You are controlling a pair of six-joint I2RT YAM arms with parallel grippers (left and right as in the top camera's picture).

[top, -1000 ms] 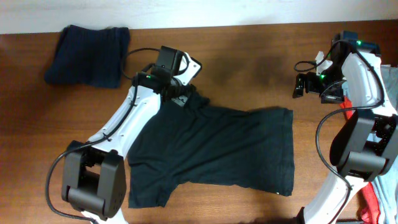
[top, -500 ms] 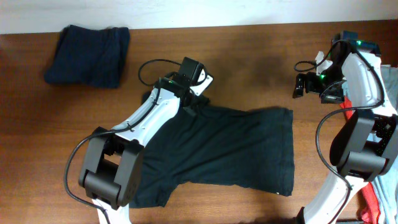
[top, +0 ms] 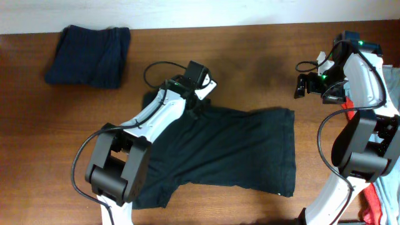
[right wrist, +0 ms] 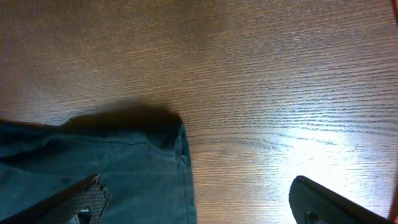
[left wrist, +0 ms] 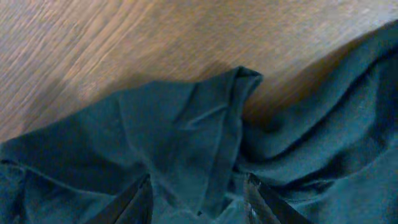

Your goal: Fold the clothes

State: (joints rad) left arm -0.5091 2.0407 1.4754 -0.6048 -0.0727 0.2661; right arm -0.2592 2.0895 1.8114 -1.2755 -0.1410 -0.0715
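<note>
Two garments lie as they did a second ago: the navy garment point(top: 87, 56), folded at ten o'clock on the table point(top: 250, 50), and the black T-shirt point(top: 231, 150), spread from the centre toward six o'clock. The left gripper point(top: 195, 106) has swung rightward along the shirt's upper left edge (about eleven o'clock of the shirt). The right gripper point(top: 306, 84) hangs unchanged at two o'clock, off the shirt. A red cloth point(top: 372, 211) shows at the five o'clock corner.

The table is dark brown wood with a clear grain, and a white wall point(top: 187, 11) runs along twelve o'clock.

Only the left wrist view shows a raised fold of shirt between the left fingers point(left wrist: 134, 199), which stand apart; whether they pinch it I cannot tell. Only the right wrist view shows the right fingers point(right wrist: 81, 199) spread wide, with bare wood between them and the shirt's corner at seven o'clock.
</note>
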